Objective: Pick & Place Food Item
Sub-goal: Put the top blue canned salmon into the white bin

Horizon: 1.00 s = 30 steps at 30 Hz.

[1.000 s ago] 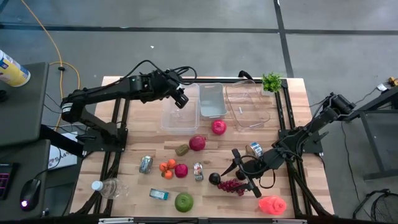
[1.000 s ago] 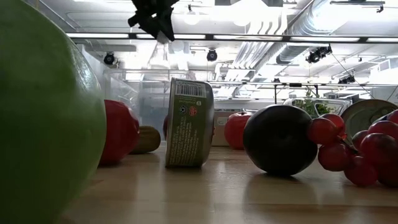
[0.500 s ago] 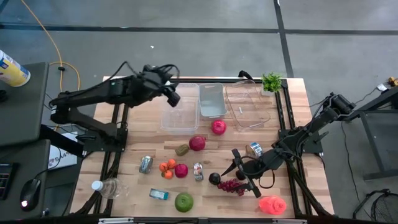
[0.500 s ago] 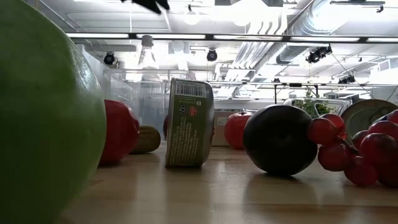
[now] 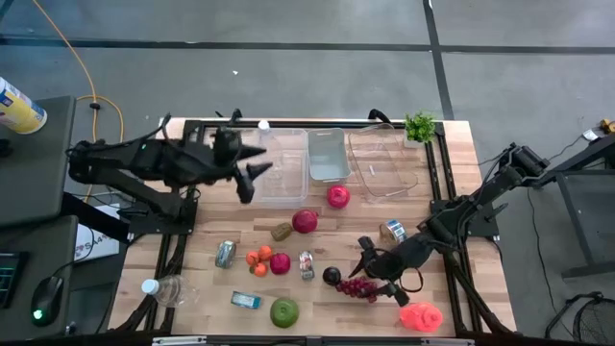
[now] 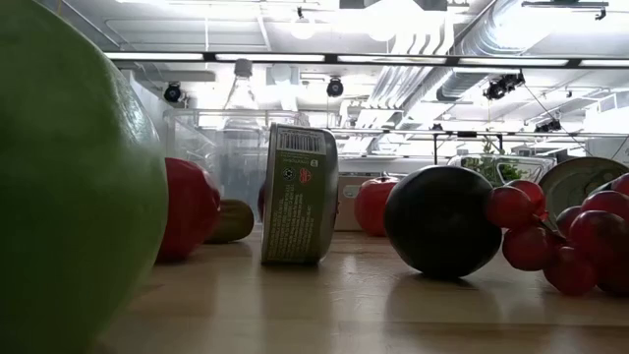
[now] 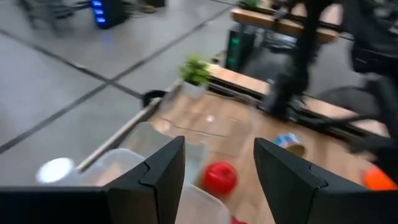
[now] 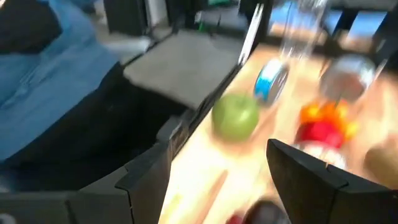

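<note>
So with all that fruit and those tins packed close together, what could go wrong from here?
The right gripper hangs open well above the grape bunch beside the dark plum; coming down there might nudge the round plum and send it rolling. The left gripper, open and empty, is moving high above the edge of the clear bin; a low swing of that arm could knock the light bin sideways.

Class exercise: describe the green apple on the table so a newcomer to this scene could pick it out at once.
Start at the wooden table and go to its near edge, opposite the clear containers. The green apple lies there alone, just right of a small blue can. It is the only large green round fruit; its neighbours are red, orange or dark.
</note>
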Each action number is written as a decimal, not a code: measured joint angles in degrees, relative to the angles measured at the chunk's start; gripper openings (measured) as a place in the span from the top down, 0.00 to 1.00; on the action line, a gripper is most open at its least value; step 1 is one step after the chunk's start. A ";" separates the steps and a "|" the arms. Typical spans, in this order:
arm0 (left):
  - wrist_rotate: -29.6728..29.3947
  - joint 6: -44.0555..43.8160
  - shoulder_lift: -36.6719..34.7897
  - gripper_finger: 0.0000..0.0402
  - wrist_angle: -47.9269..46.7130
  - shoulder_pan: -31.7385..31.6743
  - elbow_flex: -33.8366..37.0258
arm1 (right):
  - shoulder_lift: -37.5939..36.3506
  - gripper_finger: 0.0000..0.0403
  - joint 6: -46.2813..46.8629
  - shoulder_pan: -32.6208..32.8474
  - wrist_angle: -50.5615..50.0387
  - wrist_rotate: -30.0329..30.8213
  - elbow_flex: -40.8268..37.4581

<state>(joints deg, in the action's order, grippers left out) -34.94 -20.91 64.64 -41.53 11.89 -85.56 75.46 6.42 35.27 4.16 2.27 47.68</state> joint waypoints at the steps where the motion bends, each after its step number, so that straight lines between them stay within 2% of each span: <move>1: 0.02 -0.02 0.15 0.55 -0.03 1.32 0.00 | 0.00 0.38 1.40 0.11 -1.97 -0.76 0.00; 8: 0.13 -0.17 1.32 0.55 -0.02 9.09 0.00 | 0.00 0.38 10.96 0.78 -10.67 1.92 0.00; 11: 0.13 -0.15 1.84 0.55 -0.05 11.50 0.00 | 0.00 0.38 11.13 0.69 -12.28 2.59 0.00; 17: 0.15 -0.32 2.75 0.55 -0.03 14.64 0.00 | 0.00 0.38 10.10 0.56 -13.87 8.97 0.00; 21: 0.17 -1.89 2.85 0.55 -0.07 15.56 0.00 | 0.00 0.38 12.56 0.63 -16.96 9.98 1.43; 25: 0.17 -1.97 2.85 0.55 -0.06 15.79 0.00 | 0.00 0.38 16.46 0.21 -27.34 12.79 5.29; 30: 0.17 -2.08 3.07 0.55 -0.12 15.77 0.00 | 0.00 0.38 36.13 -2.63 -48.03 11.84 8.13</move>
<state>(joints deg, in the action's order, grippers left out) -34.76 -22.98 67.70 -41.64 27.66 -85.56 75.46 42.55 32.65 -43.87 14.11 55.81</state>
